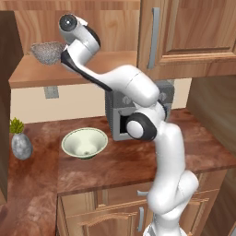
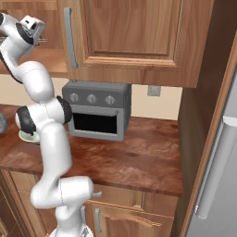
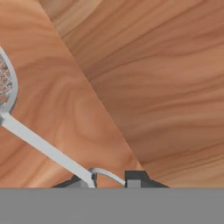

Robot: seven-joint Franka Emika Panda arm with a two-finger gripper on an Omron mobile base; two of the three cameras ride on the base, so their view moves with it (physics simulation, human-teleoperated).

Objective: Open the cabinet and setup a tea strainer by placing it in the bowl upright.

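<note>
The cabinet stands open, left of the closed door (image 1: 193, 32) with the long grey handle (image 1: 153, 38). On its wooden shelf (image 1: 78, 69) rests the tea strainer (image 1: 47, 51), a grey mesh cup. In the hand view its mesh (image 3: 6, 85) is at the left edge, and its thin handle (image 3: 43, 146) runs down to my gripper (image 3: 109, 180), which is shut on the handle's looped end. My hand (image 1: 73, 27) is up inside the cabinet, just right of the strainer. The pale green bowl (image 1: 85, 142) sits below on the counter, upright and empty.
A grey toaster oven (image 2: 97, 111) stands on the brown counter (image 2: 139, 157) behind my arm. A stone vase with a plant (image 1: 20, 140) is left of the bowl. A tall grey fridge (image 2: 217, 139) closes off the right side.
</note>
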